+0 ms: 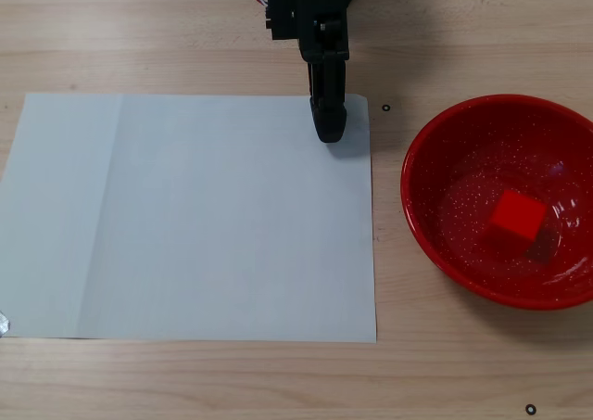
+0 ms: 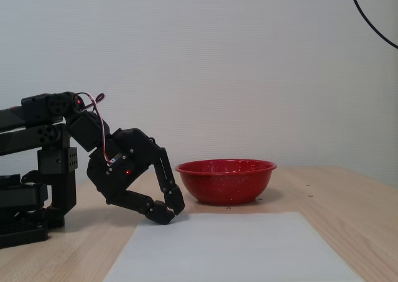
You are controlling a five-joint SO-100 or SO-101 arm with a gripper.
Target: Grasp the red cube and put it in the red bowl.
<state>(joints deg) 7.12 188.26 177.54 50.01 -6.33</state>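
The red cube (image 1: 517,214) lies inside the red bowl (image 1: 431,142), a little right of the bowl's middle, in the fixed view from above. The side-on fixed view shows only the bowl (image 2: 226,180) from outside; its wall hides the cube. My black gripper (image 1: 330,131) reaches down from the top edge onto the upper right part of the white paper, well to the left of the bowl. From the side the gripper (image 2: 168,212) rests low at the paper's far left corner, its fingers together and holding nothing.
A white sheet of paper (image 1: 185,216) covers the left and middle of the wooden table. Small black marks (image 1: 386,108) dot the wood near the bowl. The arm's base (image 2: 28,195) stands at the left in the side view.
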